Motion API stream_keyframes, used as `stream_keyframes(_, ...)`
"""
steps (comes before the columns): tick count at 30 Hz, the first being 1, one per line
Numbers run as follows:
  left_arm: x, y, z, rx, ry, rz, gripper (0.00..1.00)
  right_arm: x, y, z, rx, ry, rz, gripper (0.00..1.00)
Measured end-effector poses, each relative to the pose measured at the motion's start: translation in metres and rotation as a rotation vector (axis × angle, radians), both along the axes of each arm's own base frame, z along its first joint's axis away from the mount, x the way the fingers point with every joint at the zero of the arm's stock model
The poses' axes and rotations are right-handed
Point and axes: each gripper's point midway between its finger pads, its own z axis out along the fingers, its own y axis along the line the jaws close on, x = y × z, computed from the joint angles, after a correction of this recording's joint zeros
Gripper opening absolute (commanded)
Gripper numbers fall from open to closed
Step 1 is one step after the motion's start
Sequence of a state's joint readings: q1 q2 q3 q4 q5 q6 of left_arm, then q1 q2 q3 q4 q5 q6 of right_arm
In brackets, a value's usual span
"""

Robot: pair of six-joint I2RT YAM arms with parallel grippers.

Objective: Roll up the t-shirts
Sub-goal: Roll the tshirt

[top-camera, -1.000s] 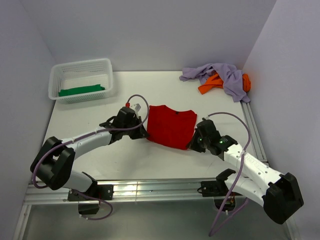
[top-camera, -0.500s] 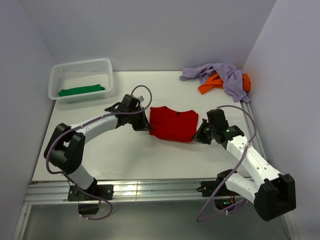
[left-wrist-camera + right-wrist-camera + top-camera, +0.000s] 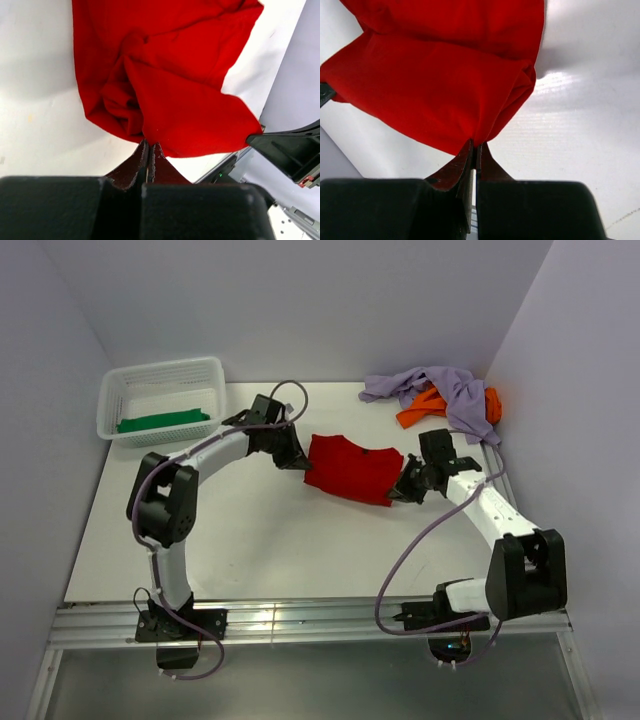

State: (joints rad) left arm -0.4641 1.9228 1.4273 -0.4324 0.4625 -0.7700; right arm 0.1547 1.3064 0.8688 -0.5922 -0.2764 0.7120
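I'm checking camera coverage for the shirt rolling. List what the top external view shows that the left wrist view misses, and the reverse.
Only the top external view: the white basket holding the green t-shirt, and the lavender t-shirt heaped over the orange t-shirt at the far right corner. Only the left wrist view: close up, the left hand pinched shut on a bunched fold of cloth. Both: the red t-shirt held up by both hands over the white table.
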Motion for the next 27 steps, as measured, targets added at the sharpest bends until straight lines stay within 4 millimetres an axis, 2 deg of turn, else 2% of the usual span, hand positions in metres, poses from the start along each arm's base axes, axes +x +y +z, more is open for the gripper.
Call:
stream_keyframes(11, 0.071, -0.024, -0.006, -0.061, 0.016, -0.005, 0.0, 0.058, -0.021, -0.009, 0.034, 0.034, -0.1, 0.0)
stream_keyframes(18, 0.1, -0.032, -0.013, -0.185, 0.04, 0.034, 0.01, 0.092, -0.03, -0.008, 0.062, 0.023, -0.159, 0.0)
stream_keyframes(23, 0.133, -0.041, -0.018, -0.279, 0.032, 0.07, 0.09, 0.125, -0.045, -0.01, 0.077, 0.013, -0.222, 0.03)
stream_keyframes(26, 0.147, -0.048, -0.021, -0.327, 0.026, 0.085, 0.19, 0.14, -0.052, -0.019, 0.078, 0.024, -0.25, 0.02)
stream_keyframes(27, 0.151, -0.05, -0.024, -0.345, 0.026, 0.095, 0.28, 0.143, -0.053, -0.025, 0.079, 0.033, -0.26, 0.06)
